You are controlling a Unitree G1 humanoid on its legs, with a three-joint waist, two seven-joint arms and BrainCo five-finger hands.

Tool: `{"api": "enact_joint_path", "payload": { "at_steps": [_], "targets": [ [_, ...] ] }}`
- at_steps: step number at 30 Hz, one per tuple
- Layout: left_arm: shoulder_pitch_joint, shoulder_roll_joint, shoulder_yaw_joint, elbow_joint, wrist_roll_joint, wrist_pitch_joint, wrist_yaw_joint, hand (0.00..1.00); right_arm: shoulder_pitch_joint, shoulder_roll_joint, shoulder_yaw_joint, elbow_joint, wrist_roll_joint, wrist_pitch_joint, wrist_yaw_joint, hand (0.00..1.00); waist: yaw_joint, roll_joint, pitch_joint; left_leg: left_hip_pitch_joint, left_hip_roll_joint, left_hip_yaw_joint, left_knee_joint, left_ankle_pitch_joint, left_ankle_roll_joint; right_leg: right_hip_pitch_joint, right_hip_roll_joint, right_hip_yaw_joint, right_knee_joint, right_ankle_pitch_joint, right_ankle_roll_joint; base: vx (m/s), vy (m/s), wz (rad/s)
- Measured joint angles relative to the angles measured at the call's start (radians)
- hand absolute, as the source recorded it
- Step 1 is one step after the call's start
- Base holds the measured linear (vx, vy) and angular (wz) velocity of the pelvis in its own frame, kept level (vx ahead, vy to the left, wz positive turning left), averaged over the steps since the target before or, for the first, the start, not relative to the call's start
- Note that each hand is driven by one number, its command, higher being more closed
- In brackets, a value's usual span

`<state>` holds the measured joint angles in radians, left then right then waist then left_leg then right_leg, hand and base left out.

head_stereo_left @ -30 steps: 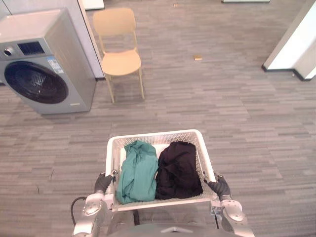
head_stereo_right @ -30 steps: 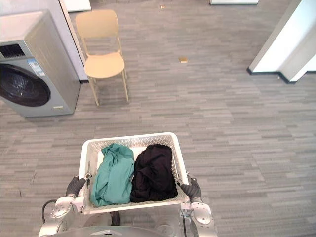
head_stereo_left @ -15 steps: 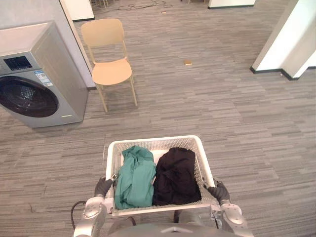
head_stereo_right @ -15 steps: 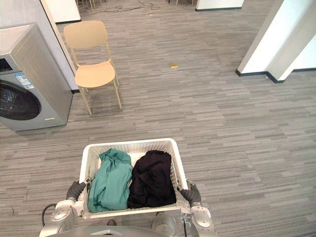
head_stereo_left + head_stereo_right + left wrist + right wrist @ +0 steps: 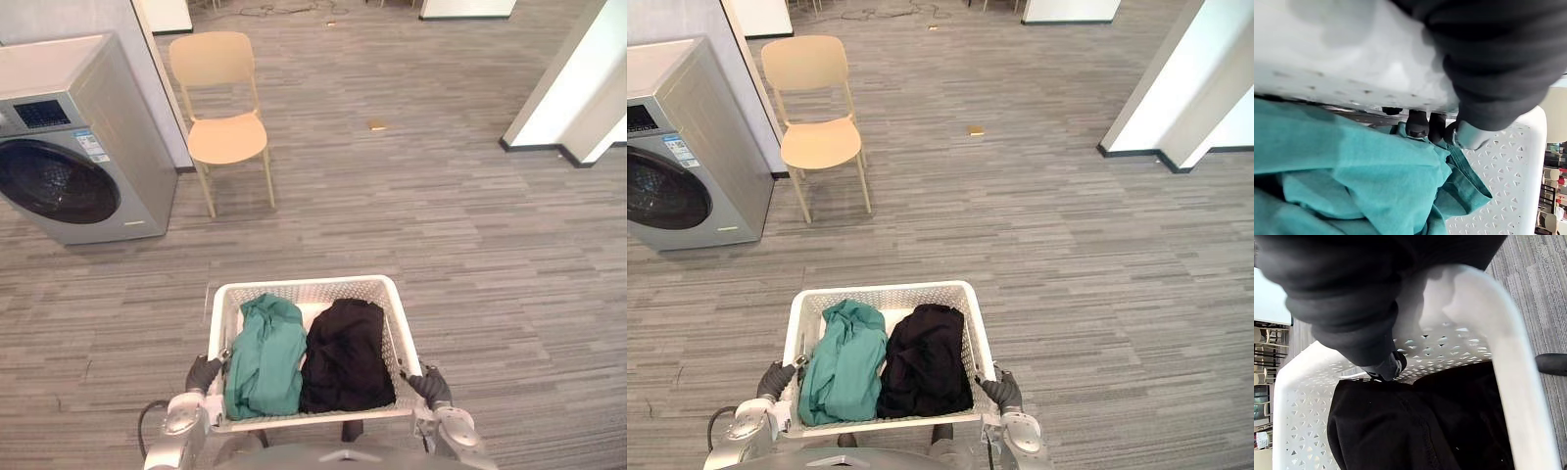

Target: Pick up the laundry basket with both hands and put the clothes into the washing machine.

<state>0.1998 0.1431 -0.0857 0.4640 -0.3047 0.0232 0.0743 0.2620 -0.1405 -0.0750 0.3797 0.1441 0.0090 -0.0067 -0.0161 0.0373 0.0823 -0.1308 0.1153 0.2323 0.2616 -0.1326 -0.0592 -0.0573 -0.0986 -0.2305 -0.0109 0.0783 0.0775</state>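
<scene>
I carry a white perforated laundry basket (image 5: 312,286) low in front of me. Inside lie a teal garment (image 5: 265,357) on the left side and a black garment (image 5: 345,354) on the right. My left hand (image 5: 203,373) is curled on the basket's left rim, its dark fingertips (image 5: 1418,125) hooked over the edge beside the teal cloth (image 5: 1352,171). My right hand (image 5: 432,387) grips the right rim (image 5: 1508,382) next to the black cloth (image 5: 1415,426). The grey washing machine (image 5: 69,137) stands at the far left, its round dark door (image 5: 57,182) closed.
A pale yellow chair (image 5: 223,117) stands right of the washer, against a white wall panel (image 5: 157,69). A white pillar (image 5: 578,88) rises at the far right. A small brown scrap (image 5: 376,124) lies on the grey plank floor between them.
The whole view has shifted slightly; the washer and chair sit a little differently in frame. The basket stays held in both hands with the clothes unmoved.
</scene>
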Motion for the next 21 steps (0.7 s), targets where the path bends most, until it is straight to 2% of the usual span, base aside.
{"api": "enact_joint_path", "payload": {
  "at_steps": [2,3,4,5,6,7,8,9,10,11,12,13,14,15,16,17,18,19,20,21],
  "targets": [
    [-0.012,-0.017,-0.008,0.0,-0.004,0.001,-0.003,1.0,0.0,-0.007,-0.024,0.004,0.019,0.001,0.007,1.0,0.0,0.007,0.007,-0.046,-0.01,0.0,0.058,-0.031,0.016,-0.063,-0.031,-0.016,0.107,-0.072,0.039,-0.05,0.136,0.29],
    [-0.017,-0.018,-0.019,0.0,-0.006,0.005,-0.003,1.0,0.005,-0.008,-0.033,0.006,0.028,0.001,0.007,1.0,-0.009,0.006,0.01,-0.065,-0.028,0.014,0.142,-0.064,0.057,-0.102,-0.08,-0.047,0.217,-0.125,0.078,0.01,0.156,0.47],
    [-0.016,-0.018,-0.029,0.0,-0.006,0.008,-0.003,1.0,0.015,-0.008,-0.037,0.006,0.03,0.001,0.008,1.0,-0.017,0.009,0.011,-0.063,-0.035,0.018,0.157,-0.093,0.066,-0.107,-0.101,-0.061,0.277,-0.15,0.099,0.06,0.201,0.75],
    [-0.018,-0.011,-0.033,-0.001,-0.006,0.011,-0.002,1.0,0.021,-0.006,-0.042,0.009,0.046,0.004,0.009,1.0,-0.023,-0.001,0.024,-0.048,-0.057,0.008,0.164,-0.138,0.072,-0.158,-0.147,-0.041,0.47,-0.175,0.068,0.06,0.198,0.6],
    [-0.017,-0.005,-0.025,-0.003,-0.019,0.011,0.004,1.0,0.007,0.001,-0.042,0.007,0.052,-0.001,0.015,1.0,-0.024,-0.017,0.045,-0.026,-0.073,0.002,0.158,-0.145,0.084,-0.245,-0.183,0.001,0.661,-0.132,0.013,0.07,0.183,0.48],
    [-0.018,0.003,-0.021,-0.012,-0.027,0.011,0.005,1.0,-0.001,0.006,-0.04,0.004,0.052,-0.006,0.019,1.0,-0.024,-0.014,0.057,-0.009,-0.074,-0.002,0.152,-0.145,0.088,-0.289,-0.185,0.024,0.741,-0.111,-0.014,0.14,0.155,0.27],
    [-0.019,0.013,-0.005,-0.041,-0.033,0.011,0.005,1.0,-0.025,0.016,-0.026,0.004,0.052,-0.004,0.02,1.0,-0.019,-0.013,0.076,0.017,-0.073,-0.016,0.139,-0.148,0.094,-0.344,-0.163,0.056,0.839,-0.153,-0.005,0.2,0.083,0.25],
    [-0.021,0.029,0.01,-0.063,-0.036,0.01,0.007,1.0,-0.038,0.021,-0.007,0.005,0.051,-0.001,0.023,1.0,-0.017,-0.029,0.079,0.039,-0.074,-0.027,0.107,-0.144,0.1,-0.374,-0.128,0.052,0.828,-0.195,0.008,0.22,0.053,0.27],
    [-0.025,0.04,0.011,-0.063,-0.036,0.01,0.006,1.0,-0.037,0.028,-0.007,0.004,0.051,-0.002,0.026,1.0,-0.019,-0.032,0.079,0.048,-0.074,-0.038,0.089,-0.143,0.101,-0.377,-0.106,0.043,0.776,-0.199,0.014,0.21,0.0,0.32],
    [-0.04,0.052,0.008,-0.062,-0.036,0.009,0.005,1.0,-0.039,0.039,-0.009,0.002,0.052,-0.004,0.027,1.0,-0.028,-0.038,0.079,0.061,-0.081,-0.055,0.053,-0.142,0.103,-0.371,-0.072,0.01,0.602,-0.188,0.02,0.27,-0.011,0.44],
    [-0.054,0.058,0.005,-0.06,-0.036,0.01,0.0,1.0,-0.041,0.044,-0.016,-0.002,0.052,-0.005,0.027,1.0,-0.037,-0.047,0.082,0.086,-0.105,-0.073,0.007,-0.139,0.105,-0.355,-0.054,-0.021,0.376,-0.13,0.026,0.31,-0.019,0.48],
    [-0.057,0.058,0.005,-0.059,-0.036,0.01,-0.004,1.0,-0.039,0.047,-0.021,-0.003,0.053,-0.005,0.026,1.0,-0.045,-0.053,0.083,0.101,-0.118,-0.078,-0.013,-0.137,0.103,-0.342,-0.049,-0.027,0.267,-0.089,0.03,0.38,-0.04,0.59],
    [-0.062,0.059,0.005,-0.059,-0.034,0.011,-0.013,1.0,-0.036,0.05,-0.032,-0.003,0.055,-0.005,0.026,1.0,-0.062,-0.074,0.085,0.137,-0.145,-0.098,-0.044,-0.14,0.092,-0.31,-0.046,-0.009,0.103,-0.044,0.036,0.44,-0.081,0.59],
    [-0.064,0.053,0.0,-0.056,-0.034,0.011,-0.014,1.0,-0.03,0.05,-0.041,-0.011,0.055,-0.005,0.026,1.0,-0.067,-0.074,0.085,0.161,-0.153,-0.11,-0.045,-0.16,0.075,-0.309,-0.038,0.035,0.094,-0.021,0.023,0.59,-0.126,0.71],
    [-0.068,0.032,-0.006,-0.05,-0.033,0.012,-0.012,1.0,-0.03,0.046,-0.062,-0.013,0.055,-0.006,0.026,1.0,-0.071,-0.038,0.081,0.189,-0.132,-0.145,-0.031,-0.2,0.075,-0.314,-0.002,0.097,0.164,0.037,-0.035,0.54,-0.134,0.56],
    [-0.066,0.024,-0.012,-0.05,-0.026,0.012,-0.013,1.0,-0.022,0.042,-0.069,-0.013,0.055,-0.005,0.026,1.0,-0.074,-0.015,0.067,0.199,-0.111,-0.154,-0.028,-0.219,0.066,-0.318,0.02,0.106,0.199,0.043,-0.053,0.64,-0.13,0.65],
    [-0.065,0.007,-0.015,-0.047,-0.013,0.013,-0.012,1.0,-0.01,0.026,-0.067,-0.009,0.062,-0.002,0.025,1.0,-0.073,0.036,0.047,0.19,-0.06,-0.164,0.062,-0.233,0.032,-0.304,0.053,0.075,0.261,-0.022,-0.064,0.68,-0.147,0.65],
    [-0.074,0.002,-0.013,-0.048,-0.005,0.013,-0.012,1.0,-0.02,0.021,-0.066,-0.011,0.069,0.003,0.025,1.0,-0.073,0.045,0.049,0.093,-0.015,-0.156,0.308,-0.204,-0.014,-0.276,0.064,0.047,0.305,-0.068,-0.082,0.69,-0.16,0.6],
    [-0.072,0.003,-0.009,-0.048,-0.005,0.013,-0.012,1.0,-0.021,0.016,-0.061,-0.014,0.074,0.007,0.025,1.0,-0.069,0.048,0.051,0.037,0.008,-0.157,0.45,-0.152,-0.039,-0.247,0.071,0.032,0.307,-0.089,-0.091,0.68,-0.181,0.35],
    [-0.065,0.0,-0.003,-0.047,-0.005,0.013,-0.013,1.0,-0.019,0.006,-0.047,-0.02,0.087,0.009,0.026,1.0,-0.049,0.053,0.057,-0.062,0.066,-0.154,0.716,-0.031,-0.053,-0.173,0.092,0.023,0.287,-0.119,-0.107,0.54,-0.135,0.07]
  ]
}}
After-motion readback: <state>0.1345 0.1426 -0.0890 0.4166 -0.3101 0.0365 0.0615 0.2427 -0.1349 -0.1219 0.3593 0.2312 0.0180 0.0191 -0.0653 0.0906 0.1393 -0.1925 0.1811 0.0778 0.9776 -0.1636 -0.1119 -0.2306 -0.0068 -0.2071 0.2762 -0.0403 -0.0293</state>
